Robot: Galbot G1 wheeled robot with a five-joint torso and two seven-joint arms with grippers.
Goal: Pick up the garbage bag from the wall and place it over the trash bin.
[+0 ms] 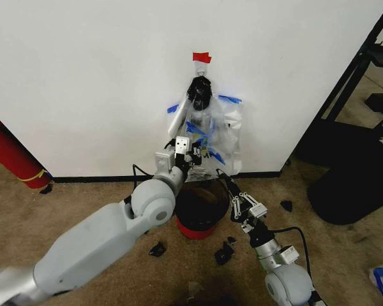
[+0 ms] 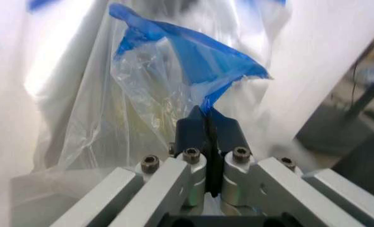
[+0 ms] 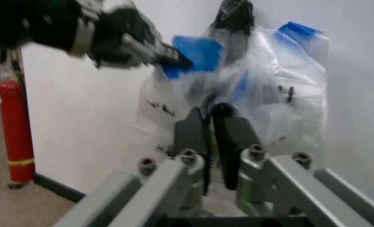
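The garbage bag (image 1: 212,137) hangs on the wall (image 1: 83,76), directly above the trash bin (image 1: 201,213) on the carpet (image 1: 83,197). I judge I'm in the picking step: my left gripper (image 2: 208,124) is pressed together on a blue-taped fold of the plastic. My right gripper (image 1: 237,205) waits low beside the bin, fingers nearly together and holding nothing. Next I'd need a steady pull to free the bag without tearing it. A fire extinguisher (image 1: 13,156) stands off left.
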